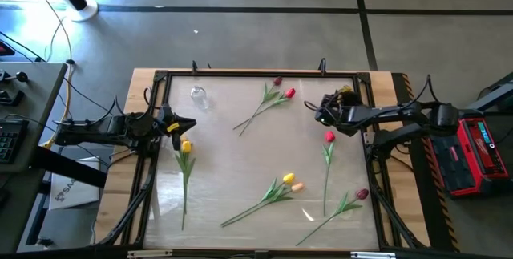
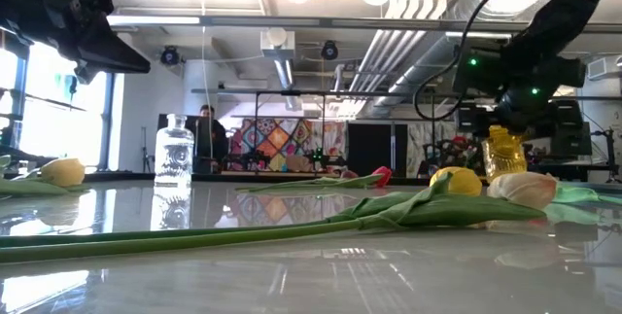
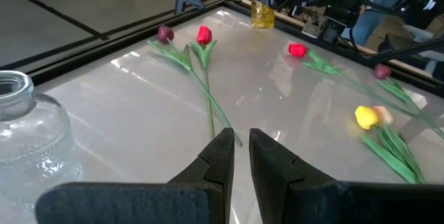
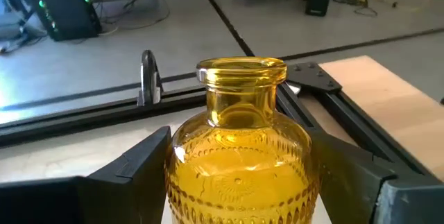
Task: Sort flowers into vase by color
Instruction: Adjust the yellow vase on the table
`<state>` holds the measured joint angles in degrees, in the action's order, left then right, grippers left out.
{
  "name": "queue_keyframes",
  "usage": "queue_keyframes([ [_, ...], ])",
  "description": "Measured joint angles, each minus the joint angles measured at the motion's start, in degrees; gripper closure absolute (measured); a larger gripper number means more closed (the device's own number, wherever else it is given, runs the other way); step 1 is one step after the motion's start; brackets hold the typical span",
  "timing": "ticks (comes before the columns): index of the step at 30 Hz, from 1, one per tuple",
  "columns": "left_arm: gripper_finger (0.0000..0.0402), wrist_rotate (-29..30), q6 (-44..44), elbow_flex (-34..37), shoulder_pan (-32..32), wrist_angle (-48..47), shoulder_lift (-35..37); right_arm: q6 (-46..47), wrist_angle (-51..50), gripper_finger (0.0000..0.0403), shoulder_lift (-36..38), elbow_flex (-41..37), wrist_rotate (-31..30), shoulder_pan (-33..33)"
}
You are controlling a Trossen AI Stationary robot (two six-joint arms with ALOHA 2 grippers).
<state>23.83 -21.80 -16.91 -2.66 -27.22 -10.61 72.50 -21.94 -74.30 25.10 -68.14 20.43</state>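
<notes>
Overhead, you see the white table (image 1: 240,155) with the right gripper (image 1: 330,108) at about two o'clock, its fingers spread wide on either side of the yellow glass vase (image 4: 239,161); the fingers flank the vase body closely, though whether they press it you cannot tell. The left gripper (image 1: 186,124) sits at nine o'clock, fingers (image 3: 223,156) nearly together with only a narrow slit between them, holding nothing. A clear glass vase (image 1: 198,96) stands at eleven o'clock, empty.

Flowers lie flat on the table:
- a yellow tulip (image 1: 186,146) just below the left gripper, stem running toward seven o'clock;
- a red tulip (image 1: 289,93) and a maroon tulip (image 1: 278,82) at one o'clock, stems crossing;
- a second red tulip (image 1: 329,137) at three o'clock;
- a yellow tulip (image 1: 288,179) and an orange tulip (image 1: 297,186) side by side at five o'clock;
- a dark maroon tulip (image 1: 361,194) near the five-o'clock corner.
</notes>
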Motion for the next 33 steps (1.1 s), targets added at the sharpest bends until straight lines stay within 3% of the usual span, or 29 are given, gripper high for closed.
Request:
queue_keyframes([
  [7, 0.0367, -0.01, 0.54, 0.00, -0.01, -0.13, 0.00, -6.55, 2.37, 0.0133, -1.89, -0.35, -4.06, -2.85],
  [16, 0.0367, -0.81, 1.05, 0.00, -0.02, -0.08, -0.02, 7.05, 6.45, 0.0133, -10.69, -3.87, -11.38, -7.82],
  [25, 0.0367, -0.79, 1.97, 0.00, -0.02, 0.02, -0.02, 8.10, 8.55, 0.0131, -16.58, -3.81, -14.88, -10.54],
  [33, 0.0367, -1.06, 1.21, 0.00, -0.02, 0.09, -0.02, 11.45, 8.67, 0.0118, -17.57, -3.76, -14.39, -11.87],
])
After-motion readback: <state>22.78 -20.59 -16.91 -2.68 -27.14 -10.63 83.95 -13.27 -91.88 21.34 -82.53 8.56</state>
